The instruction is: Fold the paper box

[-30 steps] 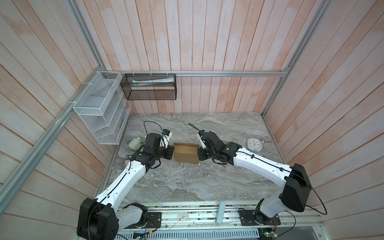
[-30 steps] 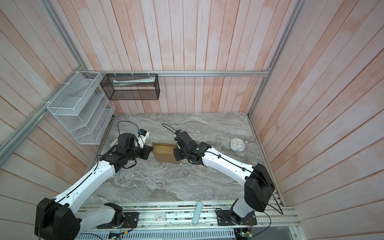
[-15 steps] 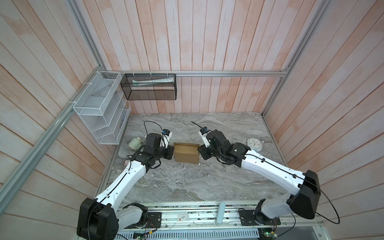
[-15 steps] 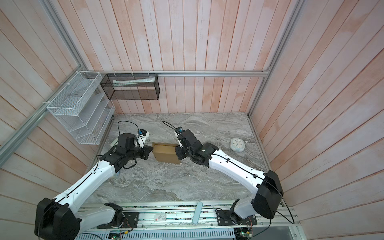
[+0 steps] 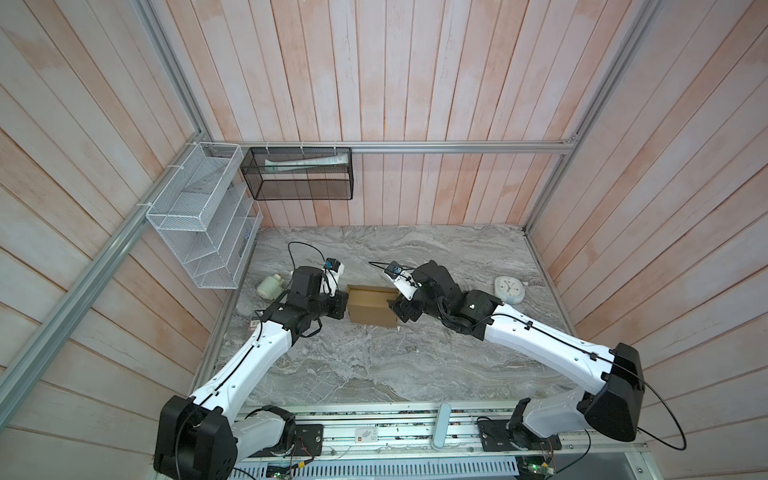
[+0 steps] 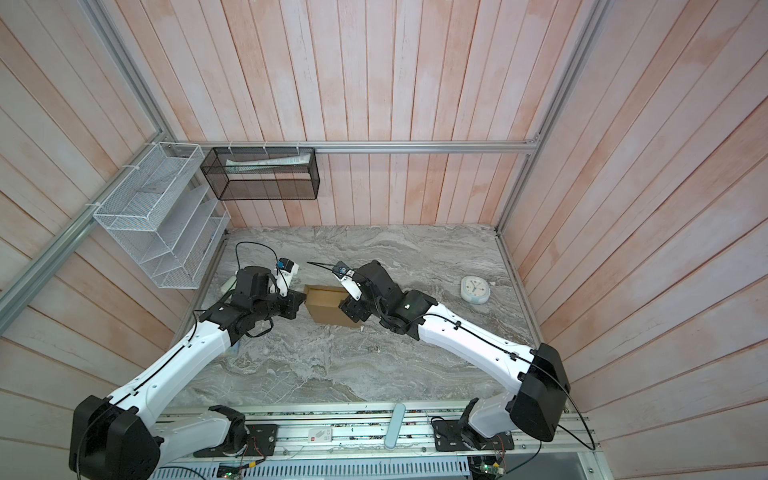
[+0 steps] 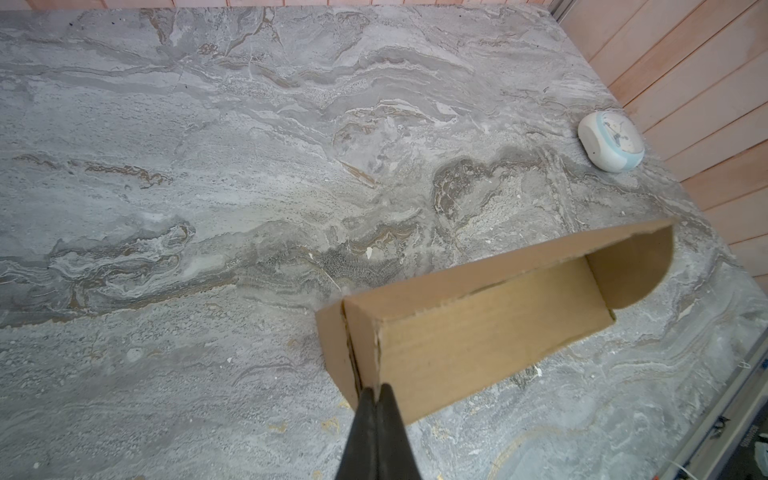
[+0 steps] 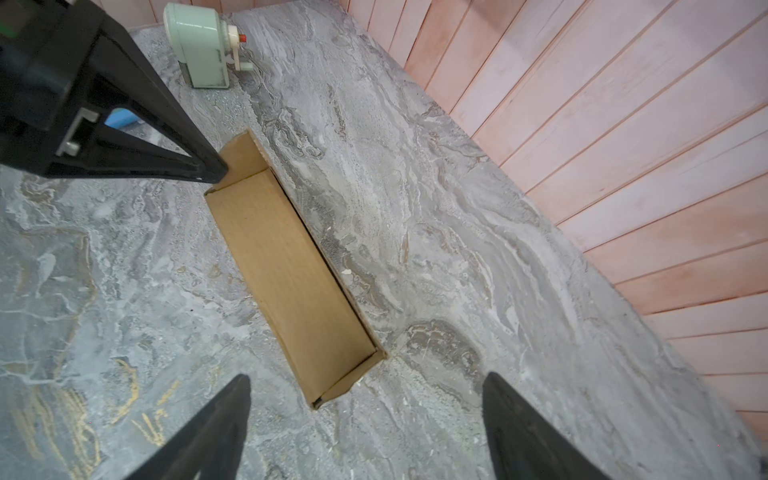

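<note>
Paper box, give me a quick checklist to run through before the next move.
1. Left gripper shut on the paper box at its end: ok.
2. Right gripper open, not touching the cardboard: ok.
3. Rounded end flap tucked in: not ok, it sticks out.
4. Clock apart from the box: ok.
5. Green sharpener apart from the box: ok.

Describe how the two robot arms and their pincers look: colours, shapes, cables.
The left arm and right arm have white shells, black joints and thin black cables clipped alongside. The left pincer and right pincer each have two tapered black fingers.
</note>
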